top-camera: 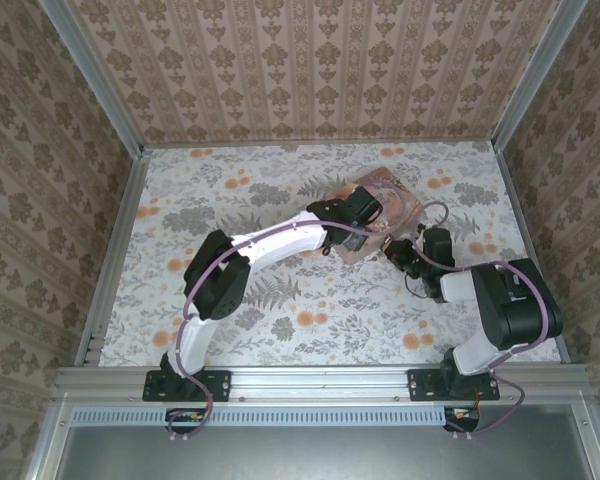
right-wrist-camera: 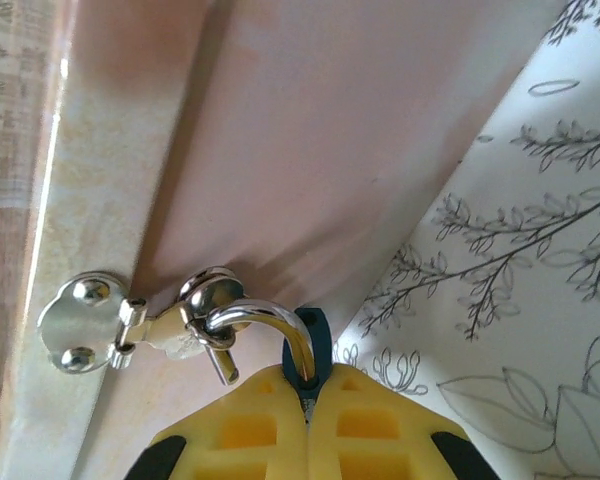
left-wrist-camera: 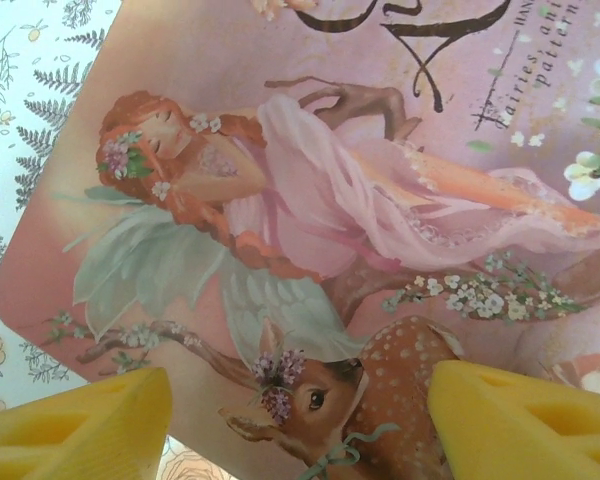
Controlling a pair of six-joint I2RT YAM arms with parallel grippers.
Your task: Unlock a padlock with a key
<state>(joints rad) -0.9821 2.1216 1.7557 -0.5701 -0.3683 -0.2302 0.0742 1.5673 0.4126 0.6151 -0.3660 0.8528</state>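
Padlock (right-wrist-camera: pixel 315 335): at the near right side of the tin (left-wrist-camera: pixel 310 200), blue body low between the yellow fingers (right-wrist-camera: pixel 250 430), silver shackle (right-wrist-camera: pixel 265 315) hooked through the ring of the hasp (right-wrist-camera: pixel 90 320).
Padlock axis: body end toward the right gripper (right-wrist-camera: pixel 307 385), shackle end curving to the tin's wall.
Right gripper: pressed together on the padlock's body.
Left gripper (left-wrist-camera: pixel 300 400): fingers wide apart over the tin's lid, nothing between them.
Tin: pink, fairy and deer picture, on the floral table (top-camera: pixel 280 300), right of centre, far half.
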